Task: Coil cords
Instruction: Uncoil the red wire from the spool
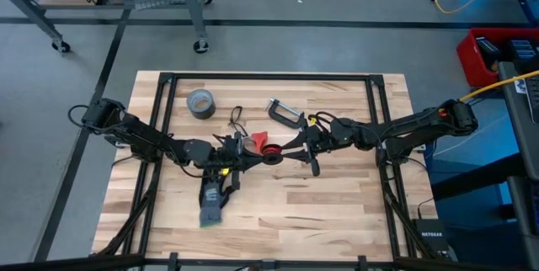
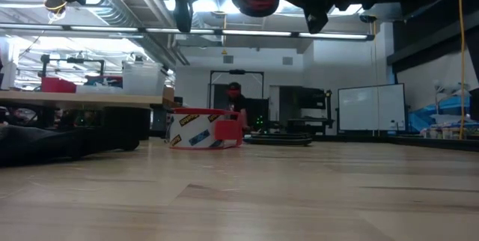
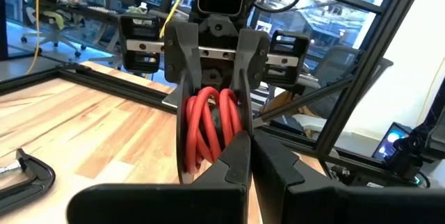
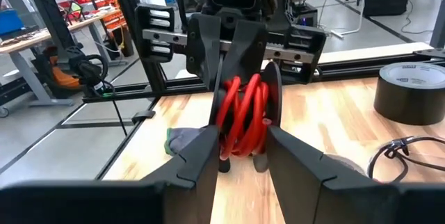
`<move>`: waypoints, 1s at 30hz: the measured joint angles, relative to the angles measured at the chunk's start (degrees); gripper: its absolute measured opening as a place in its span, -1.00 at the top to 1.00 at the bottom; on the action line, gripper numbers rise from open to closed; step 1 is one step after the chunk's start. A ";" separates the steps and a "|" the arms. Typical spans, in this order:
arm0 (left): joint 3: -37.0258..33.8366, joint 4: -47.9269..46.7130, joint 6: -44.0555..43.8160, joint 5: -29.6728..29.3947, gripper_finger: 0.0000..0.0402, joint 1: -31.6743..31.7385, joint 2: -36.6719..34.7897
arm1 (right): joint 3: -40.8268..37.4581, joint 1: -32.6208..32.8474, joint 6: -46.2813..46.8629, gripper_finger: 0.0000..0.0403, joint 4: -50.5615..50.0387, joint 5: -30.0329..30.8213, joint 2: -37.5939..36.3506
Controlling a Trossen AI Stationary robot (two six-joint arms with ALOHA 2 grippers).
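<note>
The red cord (image 1: 270, 151) is wound into a small coil (image 3: 208, 123) and hangs in the air over the table's middle, between my two grippers, which face each other. My left gripper (image 1: 255, 150) comes from the left, shut, with its tips at the coil. My right gripper (image 1: 285, 147) comes from the right with a finger on either side of the coil (image 4: 241, 116). In the low view the coil (image 2: 257, 2) hangs well above the tabletop. The black cord (image 1: 236, 121) lies looped on the table behind them. My left gripper (image 3: 252, 156) reaches level from the table's left, and its shut fingertips (image 3: 236, 147) meet the lower part of the coil (image 3: 224, 135). The fingers pinch the rim of the cord's black spool. My right gripper (image 4: 240, 147) comes level from the table's right. Its two fingers (image 3: 179, 78) bear on the coil's two flat sides (image 3: 193, 113) and hold the black spool that the cord is wound on, upright and clear of the table.
A grey duct-tape roll (image 1: 200, 103) lies at the far left and a C-clamp (image 1: 286, 113) at the far middle. A red-edged tape ring (image 2: 203, 130) stands under the grippers. A dark glove (image 1: 212, 204) lies near the left arm. The black frame rails (image 1: 269, 77) run around the table.
</note>
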 joint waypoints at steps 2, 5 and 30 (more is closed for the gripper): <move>0.00 0.33 -0.11 0.00 1.00 0.00 0.00 | 0.00 0.00 0.00 0.37 0.01 0.04 0.00; 0.00 1.40 0.03 -0.04 1.00 0.00 0.00 | 0.00 0.00 0.00 0.37 0.24 0.81 0.16; 0.04 3.48 0.84 0.37 1.00 0.00 0.02 | 0.00 0.00 0.02 0.64 2.28 -1.04 0.57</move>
